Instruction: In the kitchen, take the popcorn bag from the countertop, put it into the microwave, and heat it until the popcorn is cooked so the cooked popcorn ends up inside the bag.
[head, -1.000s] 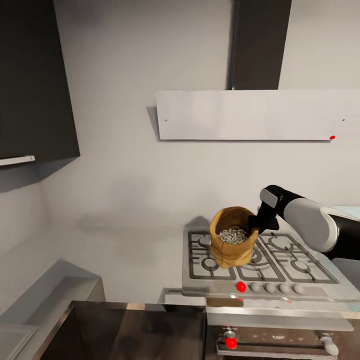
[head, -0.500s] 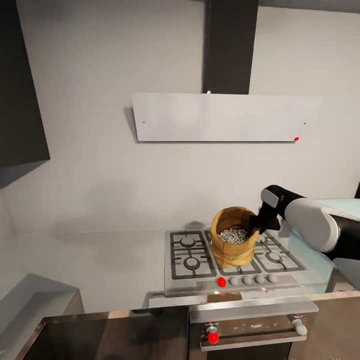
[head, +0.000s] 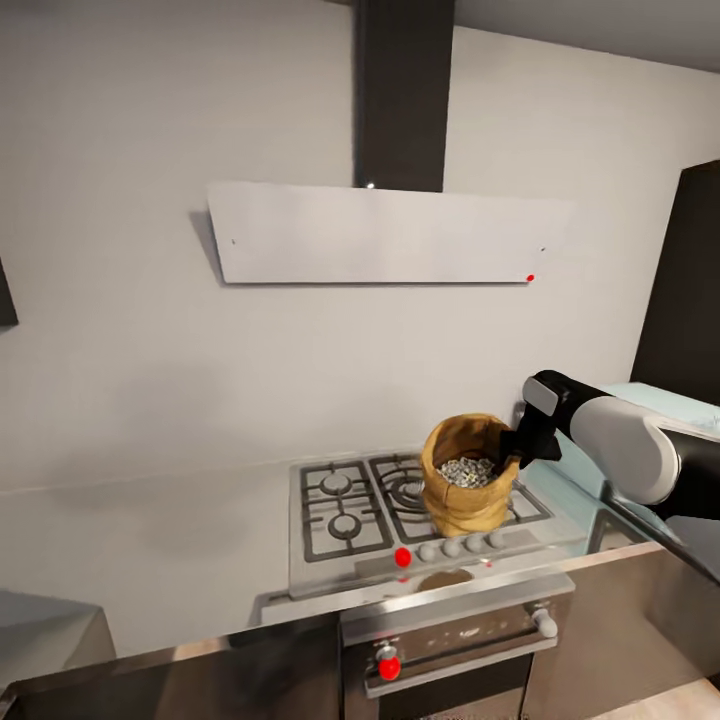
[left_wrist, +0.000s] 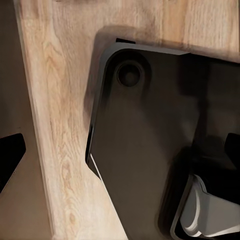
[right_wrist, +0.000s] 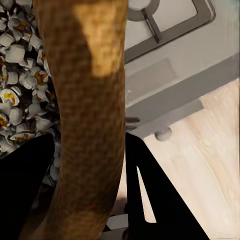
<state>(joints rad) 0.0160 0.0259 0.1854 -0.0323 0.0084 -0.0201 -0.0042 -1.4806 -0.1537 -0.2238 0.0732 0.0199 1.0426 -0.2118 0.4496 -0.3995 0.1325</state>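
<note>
The mustard-tan popcorn bag (head: 463, 495) hangs in front of the gas hob (head: 345, 505), held by its rolled rim. My right gripper (head: 513, 450) is shut on that rim at the bag's right side. Greyish popcorn (head: 465, 471) fills the bag's open mouth. In the right wrist view the bag's rim (right_wrist: 92, 100) runs between the two dark fingers (right_wrist: 25, 185), with pale kernels of popcorn (right_wrist: 15, 95) beside it. A pale mint-blue surface (head: 688, 404), probably the microwave, peeks out behind my right arm. My left gripper (left_wrist: 120, 155) is open and empty over wooden floor.
The grey countertop (head: 150, 545) runs left of the hob. A white extractor hood (head: 380, 235) hangs on the wall above, under a dark duct. A steel oven (head: 450, 640) with a red knob sits below the hob. A dark tall cabinet (head: 690, 270) stands at the right.
The camera has swung to the right, so hob, hood and oven have slid left in the picture. Bag and right arm keep their place in the view, carried along.
</note>
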